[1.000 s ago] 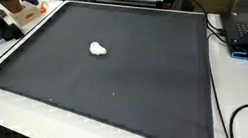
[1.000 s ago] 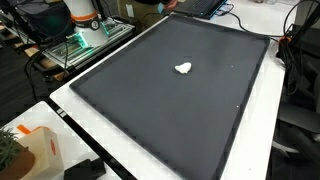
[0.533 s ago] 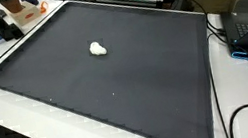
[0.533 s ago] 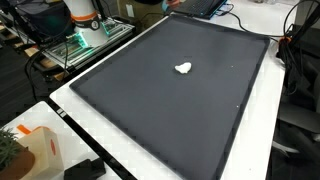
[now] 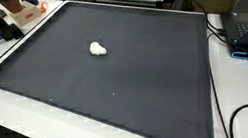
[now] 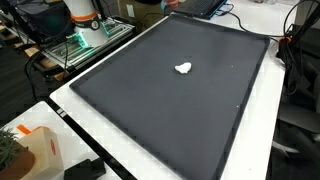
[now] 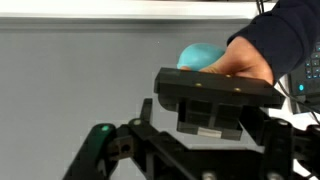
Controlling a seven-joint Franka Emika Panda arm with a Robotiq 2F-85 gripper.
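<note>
We see the gripper (image 7: 195, 150) facing a teal ball (image 7: 200, 55), held just above and ahead of it in a person's hand (image 7: 245, 62) (its jaws stand wide open). Well apart from it, a white crumpled wad (image 5: 97, 49) lies on the black mat (image 5: 147, 85).

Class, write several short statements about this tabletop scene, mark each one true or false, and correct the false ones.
1. A small white lump lies on the dark mat. True.
2. The lump sits at the very corner of the mat. False: it lies well inside the mat's edges.
3. In the wrist view, a person's hand holds a teal object. True.
4. A gripper is clamped on the white lump. False: in both exterior views the lump lies alone, with nothing touching it.
5. The mat rests on a white table. True.
</note>
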